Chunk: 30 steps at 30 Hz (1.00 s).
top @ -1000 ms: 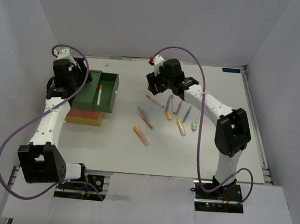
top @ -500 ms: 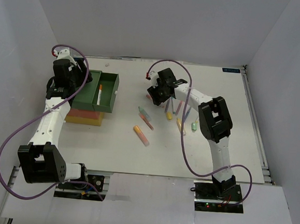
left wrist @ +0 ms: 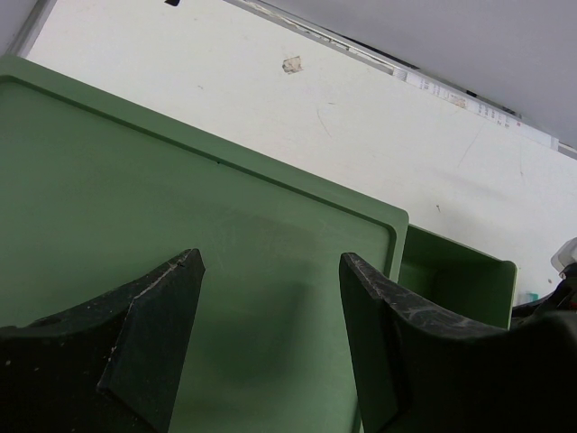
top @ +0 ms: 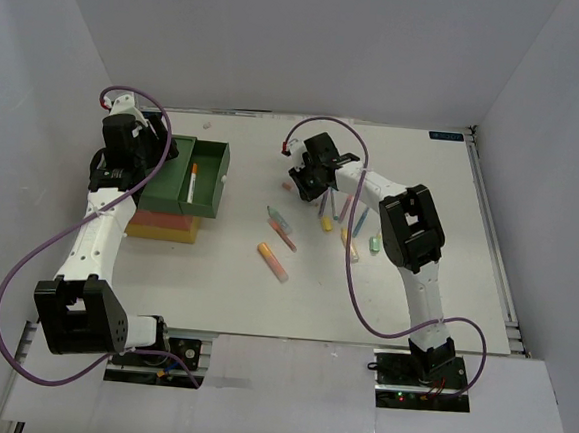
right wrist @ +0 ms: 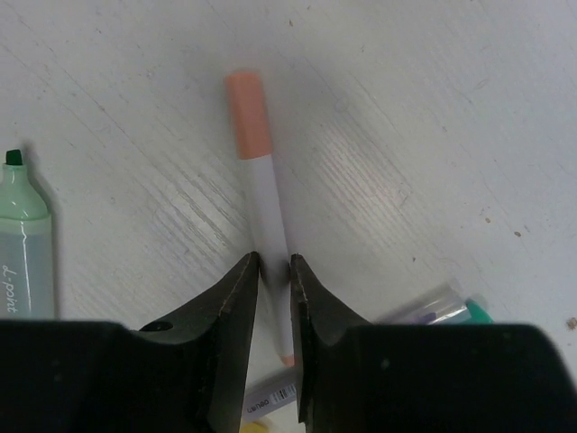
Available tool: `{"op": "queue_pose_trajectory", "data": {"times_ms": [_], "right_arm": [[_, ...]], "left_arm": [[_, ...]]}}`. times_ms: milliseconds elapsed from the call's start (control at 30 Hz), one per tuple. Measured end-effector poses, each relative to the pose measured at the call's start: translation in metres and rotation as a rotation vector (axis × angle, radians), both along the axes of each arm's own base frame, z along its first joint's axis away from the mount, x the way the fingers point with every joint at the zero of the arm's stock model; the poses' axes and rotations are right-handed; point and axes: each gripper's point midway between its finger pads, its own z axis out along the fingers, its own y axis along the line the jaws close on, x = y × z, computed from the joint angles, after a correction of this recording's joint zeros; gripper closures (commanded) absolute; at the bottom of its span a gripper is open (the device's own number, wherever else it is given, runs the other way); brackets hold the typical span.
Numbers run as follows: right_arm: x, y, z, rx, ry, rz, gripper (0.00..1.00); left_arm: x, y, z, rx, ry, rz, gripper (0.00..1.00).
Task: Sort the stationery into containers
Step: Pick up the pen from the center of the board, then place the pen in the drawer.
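My right gripper [right wrist: 274, 262] is down at the table with its jaws shut on a white pen with a salmon-pink cap [right wrist: 255, 153]; the pen lies flat on the table. In the top view that gripper [top: 307, 183] is at the top edge of the scattered stationery. The bins stand stacked at the left, green [top: 168, 172] over red over yellow [top: 163, 231]. The green drawer [top: 210, 175] is pulled out, with an orange-and-white pen [top: 192, 182] inside. My left gripper [left wrist: 270, 262] is open and empty above the green bin's top [left wrist: 135, 198].
Several pens lie loose mid-table: an orange highlighter [top: 272, 260], a teal-pink pen [top: 281, 226], yellow markers [top: 326, 219], a blue pen [top: 360, 219] and a green one [top: 376, 243]. A mint highlighter [right wrist: 22, 244] and a clear-capped pen [right wrist: 433, 307] lie close beside my right jaws.
My right arm has folded in and dropped its gripper to the table, onto the pink-capped pen. The left arm and the bins have not moved.
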Motion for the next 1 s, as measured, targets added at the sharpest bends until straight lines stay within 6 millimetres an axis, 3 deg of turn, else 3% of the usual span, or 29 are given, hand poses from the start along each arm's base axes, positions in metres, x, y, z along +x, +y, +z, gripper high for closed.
{"op": "queue_pose_trajectory", "data": {"times_ms": [200,467,567,733,900,1000], "right_arm": [[0.0,0.001,0.0,0.004,0.002,0.001,0.92],[-0.007,0.001,0.003,0.025,0.022,-0.013,0.92],[-0.021,0.002,0.018,0.065,0.046,-0.038,0.92],[-0.041,0.011,0.086,0.206,0.007,-0.108,0.92],[-0.066,0.046,0.187,0.483,-0.068,-0.149,0.92],[-0.09,0.077,0.233,0.646,-0.062,-0.149,0.92]], "left_arm": [[0.0,0.0,0.0,0.0,0.0,0.0,0.27],[0.0,0.0,0.0,0.001,0.0,-0.002,0.27],[0.0,0.0,0.0,0.003,0.001,-0.004,0.27],[0.0,0.0,0.0,0.003,0.001,-0.004,0.27],[0.0,0.0,0.0,0.002,0.001,-0.005,0.27],[0.0,0.0,0.0,0.003,0.0,-0.005,0.27]]}}
